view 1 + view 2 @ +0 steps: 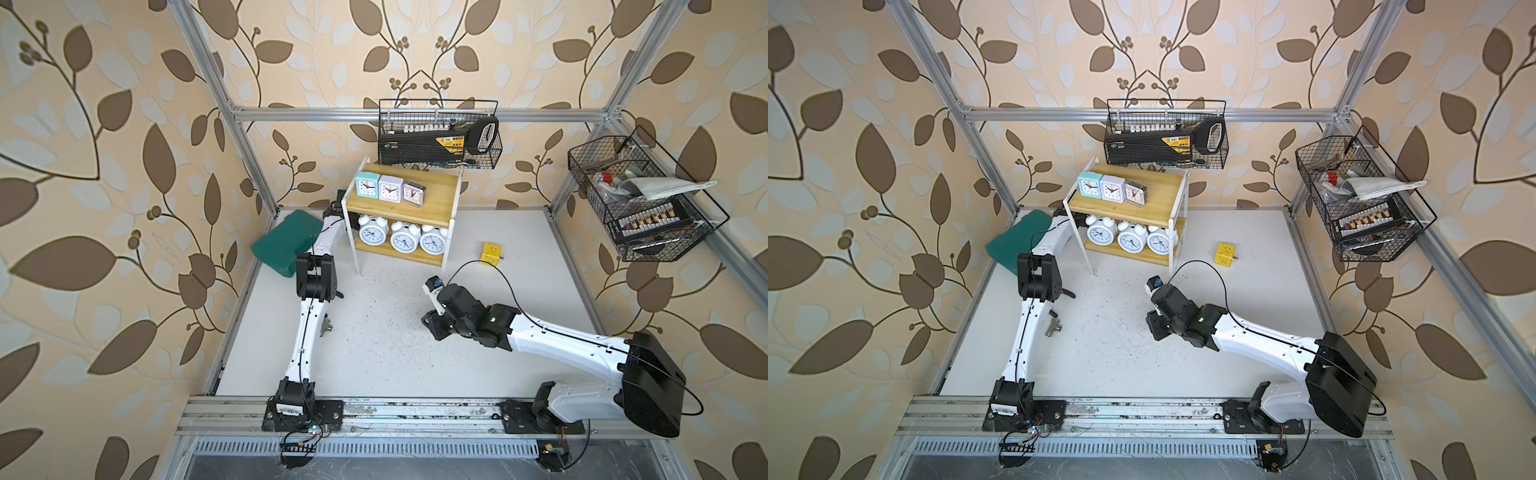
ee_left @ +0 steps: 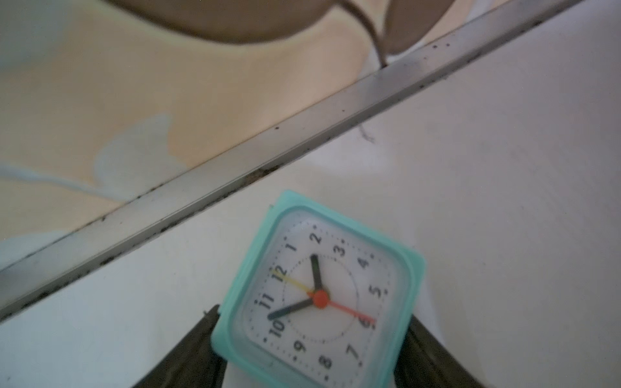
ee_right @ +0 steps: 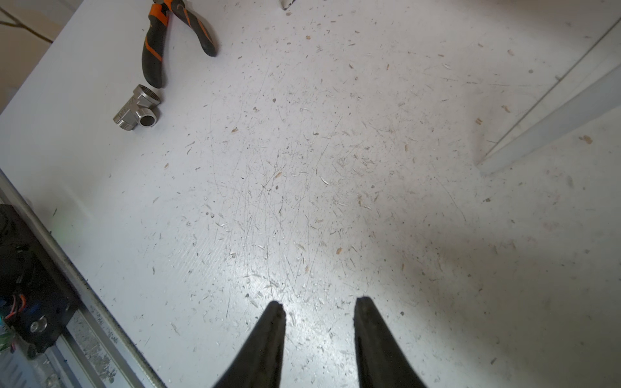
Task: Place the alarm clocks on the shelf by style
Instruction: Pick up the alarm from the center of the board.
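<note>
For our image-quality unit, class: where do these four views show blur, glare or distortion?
Left wrist view: mint-green square clock slightly soft, wallpaper behind blurred. Right wrist view: glare patch on the scratched white table. Both top views: sharp, frame posts splaying outward.

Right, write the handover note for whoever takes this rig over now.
Left end effector: straddles the second mint-green clock by the rear frame rail, hidden behind the shelf in both top views; a firm grip cannot be confirmed.
Right end effector: open, empty, over the table.
Done: the shelf has the first mint-green clock, lilac clock and grey clock on its top board, and three round twin-bell clocks on its lower board.
To do: put the second mint-green clock on the top board with the square ones.
</note>
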Robot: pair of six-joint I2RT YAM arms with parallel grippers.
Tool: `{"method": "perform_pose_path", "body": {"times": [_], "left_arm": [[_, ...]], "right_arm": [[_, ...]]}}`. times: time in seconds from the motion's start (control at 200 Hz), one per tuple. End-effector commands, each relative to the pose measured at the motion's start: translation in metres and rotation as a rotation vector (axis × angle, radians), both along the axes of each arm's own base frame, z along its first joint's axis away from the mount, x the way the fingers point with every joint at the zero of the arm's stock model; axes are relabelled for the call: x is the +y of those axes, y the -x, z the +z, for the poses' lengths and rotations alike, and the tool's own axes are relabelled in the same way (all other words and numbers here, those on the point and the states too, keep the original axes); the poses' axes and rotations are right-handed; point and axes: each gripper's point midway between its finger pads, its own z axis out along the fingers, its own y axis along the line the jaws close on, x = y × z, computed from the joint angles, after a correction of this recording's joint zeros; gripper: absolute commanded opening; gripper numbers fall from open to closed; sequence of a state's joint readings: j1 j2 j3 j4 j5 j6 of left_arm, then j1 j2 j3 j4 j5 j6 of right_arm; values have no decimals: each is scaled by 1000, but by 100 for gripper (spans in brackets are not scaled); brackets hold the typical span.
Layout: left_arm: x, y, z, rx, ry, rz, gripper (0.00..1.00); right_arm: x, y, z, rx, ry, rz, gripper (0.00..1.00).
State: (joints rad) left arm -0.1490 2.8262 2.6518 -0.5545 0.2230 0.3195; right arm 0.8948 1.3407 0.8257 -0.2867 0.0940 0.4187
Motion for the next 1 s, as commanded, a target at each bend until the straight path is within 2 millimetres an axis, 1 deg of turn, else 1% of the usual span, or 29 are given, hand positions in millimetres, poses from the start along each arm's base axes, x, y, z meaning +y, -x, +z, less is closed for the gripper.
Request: {"method": "perform_pose_path", "body": {"times": [0.0,0.145,0.265,0.37,0.49,0.57,0.66,0.8,0.885,0.95,0.955,0.965,0.995], "left_arm": [[-25,3,11,-28,22,-84,66],[-23,5,9,-26,7,-83,57],[-19,11,13,-4,4,-77,44],[-10,17,27,14,13,-47,35],[9,24,48,32,31,16,28],[24,31,61,46,31,66,25],[40,39,77,49,47,110,25],[68,56,108,47,80,173,25],[85,71,126,49,109,197,25],[96,82,148,28,127,205,25],[97,85,144,39,127,207,24],[98,89,143,46,129,207,25],[102,97,149,47,133,209,25]], "right_arm": [[6,-2,6,-11,-1,4,37],[7,-3,7,-14,-4,5,37],[9,-2,7,-10,-8,12,37],[11,-1,9,-11,-24,19,37],[12,2,13,-17,-47,26,36],[12,4,18,-23,-69,31,36],[13,7,22,-28,-90,36,36],[12,9,27,-23,-109,33,37],[12,11,32,-20,-125,31,37],[12,12,37,-21,-134,29,37],[11,12,38,-21,-134,28,37],[11,12,39,-22,-137,26,37],[11,12,42,-22,-140,25,37]]}}
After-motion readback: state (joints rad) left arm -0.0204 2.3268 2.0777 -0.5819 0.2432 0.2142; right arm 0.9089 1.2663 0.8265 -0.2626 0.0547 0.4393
